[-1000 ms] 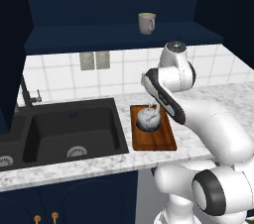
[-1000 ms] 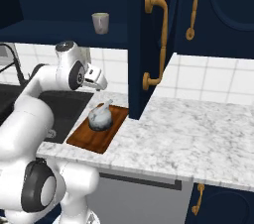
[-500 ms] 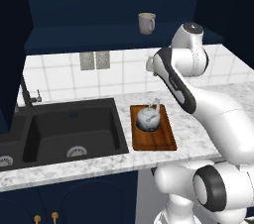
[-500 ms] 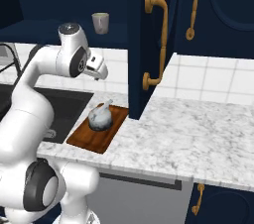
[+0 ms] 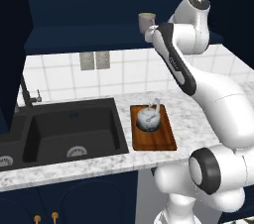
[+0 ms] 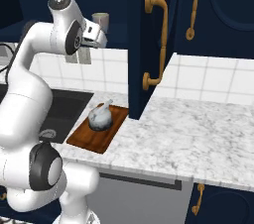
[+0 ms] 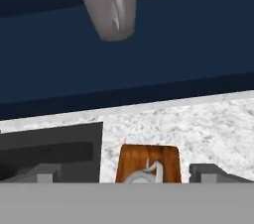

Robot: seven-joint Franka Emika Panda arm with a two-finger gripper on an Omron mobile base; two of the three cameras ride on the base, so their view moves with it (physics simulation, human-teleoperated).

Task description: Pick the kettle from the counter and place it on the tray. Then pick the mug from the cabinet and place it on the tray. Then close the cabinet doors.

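Kettle (image 5: 148, 118) placement reads as complete: it sits upright on the tray (image 5: 166, 139), toward the tray's back edge, spout and arched handle pointing up and to the back. The tray lies on the counter (image 5: 193, 119), just beside the right rim of the black sink (image 5: 74, 129).

Step 2 of 3 is in hand, by my judgement: fetching the mug (image 7: 110, 1). The mug stands upright on the shelf inside the cabinet (image 5: 74, 37), around the middle of the shelf's depth. In the hand view its loop handle faces me.

My gripper (image 7: 128, 171) is raised to about shelf height, just in front of the mug and apart from it. My fingertips (image 7: 204, 170) stand spread wide at the bottom of the hand view, with nothing between them. The claw is empty.

The next move calls for:
1. Advancing the claw level toward the shelf until the mug's wall lies between the fingers.
2. Choosing a hold: across the rim, or around the body clear of the handle. The handle facing me may foul 1 finger.
3. Keeping the wrist clear of the shelf's front edge.

The cabinet doors (image 6: 144, 44) stand open, the right one edge-on in the right base view with its gold handle (image 6: 158, 39) showing. Step 3 is not yet begun.
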